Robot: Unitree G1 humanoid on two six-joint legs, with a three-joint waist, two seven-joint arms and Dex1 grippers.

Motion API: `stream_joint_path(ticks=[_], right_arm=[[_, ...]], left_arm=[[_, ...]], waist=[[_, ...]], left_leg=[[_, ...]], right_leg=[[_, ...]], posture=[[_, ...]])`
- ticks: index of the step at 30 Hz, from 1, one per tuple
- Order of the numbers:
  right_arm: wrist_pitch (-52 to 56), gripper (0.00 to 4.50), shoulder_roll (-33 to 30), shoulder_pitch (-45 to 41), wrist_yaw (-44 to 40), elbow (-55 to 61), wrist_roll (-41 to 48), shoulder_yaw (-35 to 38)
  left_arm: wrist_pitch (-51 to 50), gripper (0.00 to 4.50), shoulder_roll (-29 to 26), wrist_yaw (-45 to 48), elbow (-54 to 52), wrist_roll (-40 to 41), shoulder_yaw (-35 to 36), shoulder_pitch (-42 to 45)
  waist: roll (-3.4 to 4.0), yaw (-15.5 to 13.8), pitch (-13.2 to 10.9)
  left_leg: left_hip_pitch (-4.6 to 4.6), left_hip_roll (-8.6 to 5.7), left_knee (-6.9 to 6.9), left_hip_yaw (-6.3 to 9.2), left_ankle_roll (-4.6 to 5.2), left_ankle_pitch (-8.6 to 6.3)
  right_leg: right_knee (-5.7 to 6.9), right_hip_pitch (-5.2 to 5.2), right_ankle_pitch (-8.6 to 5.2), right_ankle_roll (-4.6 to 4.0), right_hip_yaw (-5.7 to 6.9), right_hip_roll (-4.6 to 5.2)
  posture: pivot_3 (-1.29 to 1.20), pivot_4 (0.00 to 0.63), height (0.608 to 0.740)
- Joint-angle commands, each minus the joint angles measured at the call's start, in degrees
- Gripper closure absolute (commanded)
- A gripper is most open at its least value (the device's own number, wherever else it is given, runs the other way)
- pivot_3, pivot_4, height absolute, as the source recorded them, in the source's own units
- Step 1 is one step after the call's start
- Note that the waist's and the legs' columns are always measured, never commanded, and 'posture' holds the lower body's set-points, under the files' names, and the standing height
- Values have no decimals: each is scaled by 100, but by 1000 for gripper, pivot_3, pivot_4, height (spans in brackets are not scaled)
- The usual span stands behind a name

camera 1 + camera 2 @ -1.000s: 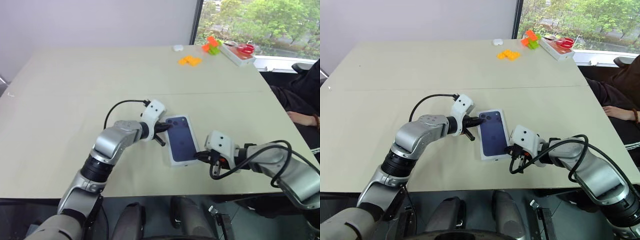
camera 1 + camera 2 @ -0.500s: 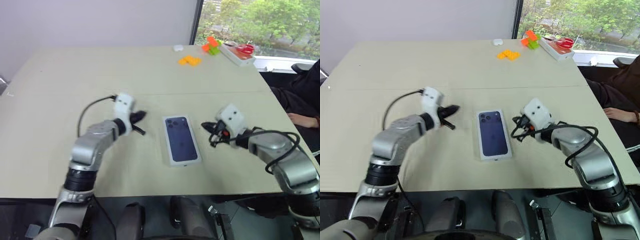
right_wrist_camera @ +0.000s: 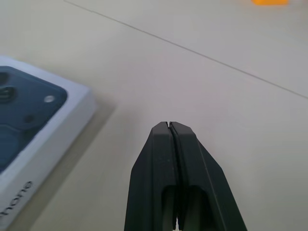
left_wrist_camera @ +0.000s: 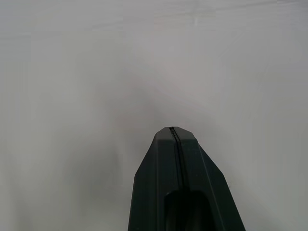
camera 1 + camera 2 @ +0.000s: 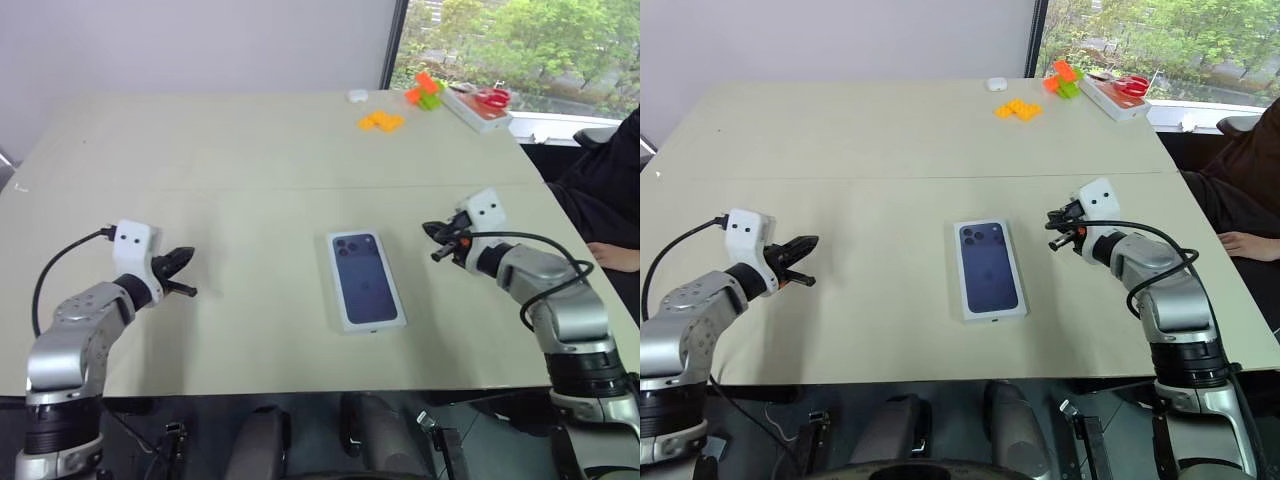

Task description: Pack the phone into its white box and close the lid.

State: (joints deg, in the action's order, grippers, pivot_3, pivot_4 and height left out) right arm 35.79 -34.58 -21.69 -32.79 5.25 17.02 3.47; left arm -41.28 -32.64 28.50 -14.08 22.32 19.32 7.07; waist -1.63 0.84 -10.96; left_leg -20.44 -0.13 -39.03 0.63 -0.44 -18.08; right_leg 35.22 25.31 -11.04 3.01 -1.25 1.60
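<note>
Your two arms are pulling away from the white box [image 5: 987, 268], which is now lying shut in the middle of the table [image 5: 890, 150], its lid [image 5: 366, 279] seated with the dark printed phone picture facing up. A second ago both grippers were pressing at its sides; now the left gripper [image 5: 180, 262] is hanging well off to the left and the right gripper [image 5: 1058, 222] is sitting apart from the box's upper right corner. Both are empty, fingers pressed together. The phone itself is hidden, presumably under the lid, so the job is looking finished, with only the retreat under way.

You are working with plenty of bare tabletop on every side of the box. The near table edge is running just below it. The orange blocks [image 5: 380, 121] and the tray with scissors [image 5: 480, 107] are sitting far back by the window. A seated person's hand [image 5: 1237, 242] is resting at the right edge, beyond your right arm.
</note>
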Motion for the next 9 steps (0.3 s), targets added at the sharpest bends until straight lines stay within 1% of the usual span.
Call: stream_joint_path(ticks=[1,4,9], right_arm=[[-231,4455,51,-169,-189,-10,18,-32],[-301,4455,144,-183,-224,0,13,-103],[-325,4455,230,-203,-231,-1,19,-73]], left_arm=[[-4,4500,-72,-65,-413,148,297,-171],[-42,4500,-125,-39,-537,215,390,-364],[-79,4500,-143,-77,-564,320,463,-439]], waist=[[0,3,0],[0,22,0],[1,13,-1]], left_leg=[[1,1,0,0,0,0],[3,2,0,0,0,0],[2,3,0,0,0,0]], right_leg=[[1,0,0,0,0,-1],[1,0,1,1,-1,-1],[1,0,-3,2,-1,-1]], posture=[[0,150,740],[0,150,740],[0,150,740]])
